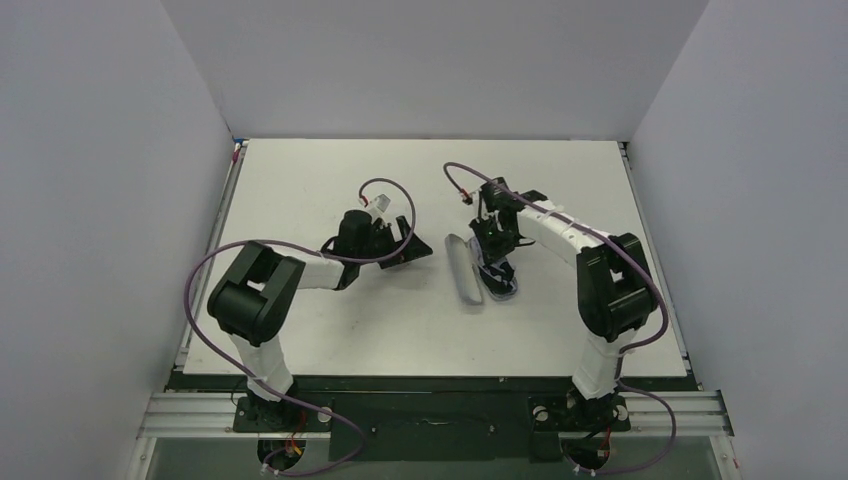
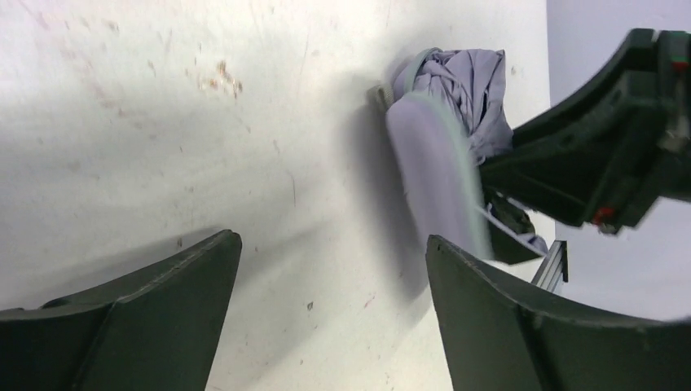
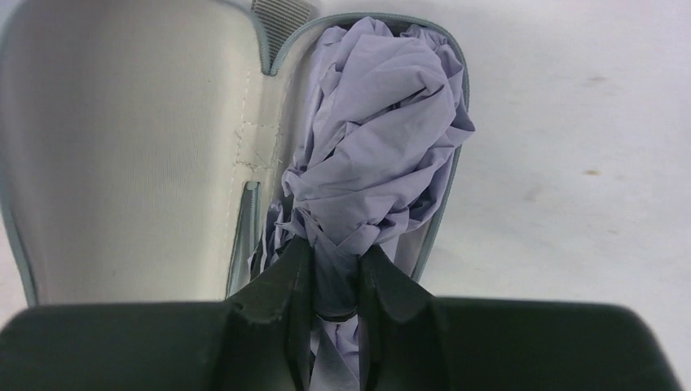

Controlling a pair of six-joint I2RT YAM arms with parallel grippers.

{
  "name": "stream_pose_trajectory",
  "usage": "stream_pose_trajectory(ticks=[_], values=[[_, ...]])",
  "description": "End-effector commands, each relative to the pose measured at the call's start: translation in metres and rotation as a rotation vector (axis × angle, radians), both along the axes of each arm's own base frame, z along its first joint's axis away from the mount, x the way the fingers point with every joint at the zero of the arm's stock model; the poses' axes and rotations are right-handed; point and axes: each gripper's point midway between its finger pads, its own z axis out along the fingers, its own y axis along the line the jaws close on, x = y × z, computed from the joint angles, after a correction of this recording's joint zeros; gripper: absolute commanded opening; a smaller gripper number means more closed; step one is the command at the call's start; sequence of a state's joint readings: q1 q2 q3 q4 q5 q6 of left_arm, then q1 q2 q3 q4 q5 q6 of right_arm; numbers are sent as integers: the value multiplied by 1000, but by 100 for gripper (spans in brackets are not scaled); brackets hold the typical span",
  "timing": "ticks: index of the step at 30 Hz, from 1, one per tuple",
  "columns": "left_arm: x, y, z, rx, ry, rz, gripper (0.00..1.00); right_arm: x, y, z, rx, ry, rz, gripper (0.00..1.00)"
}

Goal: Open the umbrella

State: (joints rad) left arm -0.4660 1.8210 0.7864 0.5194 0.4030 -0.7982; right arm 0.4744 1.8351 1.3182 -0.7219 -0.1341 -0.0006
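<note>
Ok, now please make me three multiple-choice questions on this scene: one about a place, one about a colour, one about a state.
1. Where does the umbrella lie?
A) inside the open case
B) on the bare table
C) on a shelf

2. What colour is its fabric?
A) red
B) pale lavender
C) green

3. How is the left claw?
A) shut on a cup
B) shut on nothing
C) open and empty

Answers:
1 A: the right wrist view shows the bunched fabric sitting in one half of the case.
2 B: every fold looks pale lavender.
3 C: its fingers stand wide apart and hold nothing.
</note>
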Motion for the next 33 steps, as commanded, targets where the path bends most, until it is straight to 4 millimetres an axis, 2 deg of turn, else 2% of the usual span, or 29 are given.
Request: stream_pose_trajectory(ticks=[1, 4, 5, 8, 9, 10, 11, 12, 13, 16, 19, 25, 28, 33], values=[[30, 4, 57, -26, -190, -21, 87, 27, -81, -12, -156, -7, -89, 0], [42, 15, 68, 4, -241, -26, 98, 39, -110, -8, -165, -1, -87, 0], [46, 20, 73, 16, -245, -23, 98, 42, -127, -11, -178, 14, -84, 0], [54, 34, 79, 60, -283, -21, 97, 60, -157, -10, -183, 29, -96, 0], [56, 42, 82, 70, -288, -10, 97, 72, -171, -2, -183, 6, -111, 0], [58, 46, 83, 84, -301, -10, 97, 73, -183, -4, -179, 24, -131, 0], [59, 53, 86, 92, -307, 0, 97, 85, -189, 6, -175, -9, -130, 0], [60, 57, 86, 109, -318, -1, 97, 87, -199, 7, -169, -1, -146, 0], [62, 64, 89, 119, -318, 9, 97, 98, -205, 17, -164, -33, -149, 0], [64, 76, 93, 159, -347, 2, 97, 108, -220, 35, -127, -58, -165, 0], [68, 89, 98, 210, -345, 3, 97, 119, -218, 62, -74, -121, -150, 0], [78, 117, 110, 291, -358, 42, 97, 128, -192, 115, 94, -244, -127, 0], [82, 131, 126, 308, -418, 77, 97, 130, -178, 148, 174, -314, -127, 0], [86, 158, 155, 375, -575, 162, 97, 126, -143, 201, 355, -417, -69, 0]])
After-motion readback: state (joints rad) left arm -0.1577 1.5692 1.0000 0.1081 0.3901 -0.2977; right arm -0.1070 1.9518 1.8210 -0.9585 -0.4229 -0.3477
